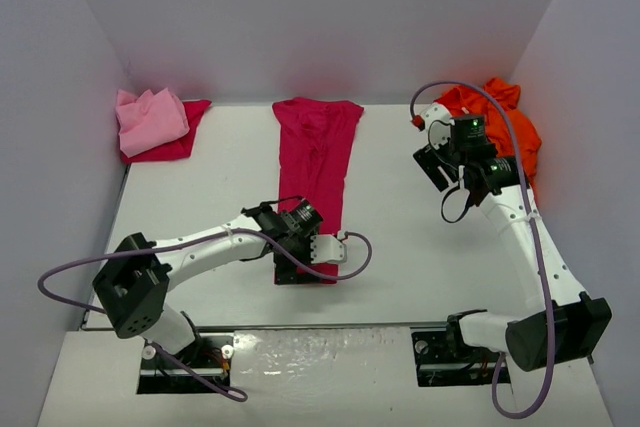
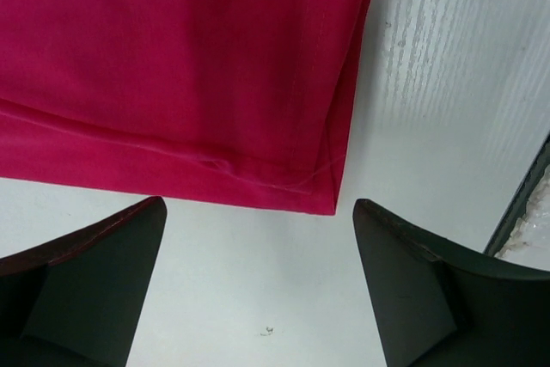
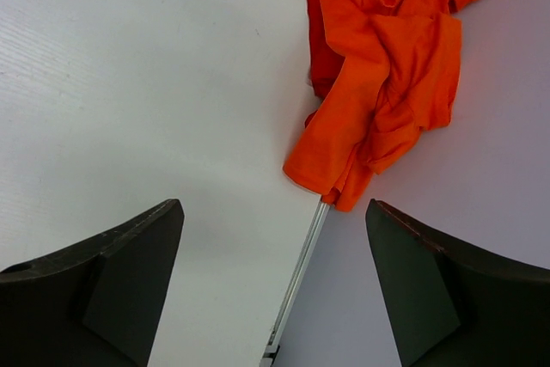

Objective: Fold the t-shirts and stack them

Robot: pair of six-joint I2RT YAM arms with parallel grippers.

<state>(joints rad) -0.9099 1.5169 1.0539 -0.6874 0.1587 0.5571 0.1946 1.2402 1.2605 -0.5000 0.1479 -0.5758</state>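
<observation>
Top external: crimson shirt [image 1: 318,152] lies lengthwise mid table [image 1: 200,187]; pink shirt [image 1: 150,117] far-left corner, prob. atop another crimson one; orange shirt [image 1: 510,127] far right.
Left wrist: left fingers [image 2: 94,281] spread wide, empty, just short of crimson hem.
Right wrist: right fingers [image 3: 112,272] wide apart, empty; orange shirt crumpled ahead at table edge.

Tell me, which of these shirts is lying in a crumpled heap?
The bright orange t-shirt, at the far right. The crimson t-shirt lies flat in a long strip in the middle; the light pink t-shirt sits folded at far left.
</observation>
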